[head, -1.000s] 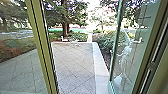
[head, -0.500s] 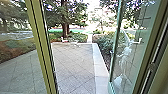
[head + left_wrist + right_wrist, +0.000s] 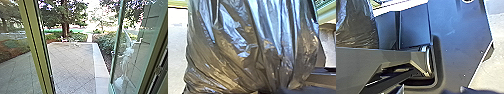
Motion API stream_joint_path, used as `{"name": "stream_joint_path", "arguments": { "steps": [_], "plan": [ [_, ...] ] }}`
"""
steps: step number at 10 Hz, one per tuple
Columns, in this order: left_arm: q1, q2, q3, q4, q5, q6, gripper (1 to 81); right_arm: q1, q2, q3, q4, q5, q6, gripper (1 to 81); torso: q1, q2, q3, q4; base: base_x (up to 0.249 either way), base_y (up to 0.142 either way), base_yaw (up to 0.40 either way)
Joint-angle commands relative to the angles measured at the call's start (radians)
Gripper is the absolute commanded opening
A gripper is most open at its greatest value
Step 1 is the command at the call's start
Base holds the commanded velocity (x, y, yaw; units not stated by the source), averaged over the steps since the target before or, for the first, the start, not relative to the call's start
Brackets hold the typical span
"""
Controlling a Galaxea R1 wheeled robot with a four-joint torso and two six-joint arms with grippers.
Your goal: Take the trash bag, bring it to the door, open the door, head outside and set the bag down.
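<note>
The bag (image 3: 250, 50) is bulging large in the left wrist view, showing no readable label; whether either gripper is clamping it, I cannot tell. The frame (image 3: 37, 50) is slanting at left, the yard (image 3: 72, 65) is lying ahead, the door (image 3: 136, 60) is standing open. Going outside is probably happening, calling for keeping the bag clear

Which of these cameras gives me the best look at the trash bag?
The left wrist view: the dark, shiny bag spreads across most of it, folds and creases plain. The right wrist view catches part of it; the head view looks out over paving.
</note>
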Motion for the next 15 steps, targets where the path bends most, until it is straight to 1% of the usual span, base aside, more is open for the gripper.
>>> {"name": "stream_joint_path", "arguments": {
  "steps": [1,7,15],
  "plan": [
    [-0.055,-0.008,0.004,0.009,0.053,0.003,1.0,0.046,0.030,0.013,-0.013,-0.061,-0.011,81.1,0.000,0.000,0.000,0.000,0.112,-0.064,0.000],
    [-0.055,-0.008,0.004,0.007,0.053,0.003,1.0,0.046,0.030,0.013,-0.013,-0.063,-0.011,81.1,0.000,0.000,0.000,0.000,0.113,-0.069,0.000],
    [-0.055,-0.008,0.004,0.007,0.053,0.003,1.0,0.045,0.030,0.013,-0.013,-0.061,-0.011,81.1,-0.001,0.000,0.000,0.000,0.082,0.000,0.000]
  ]
}}
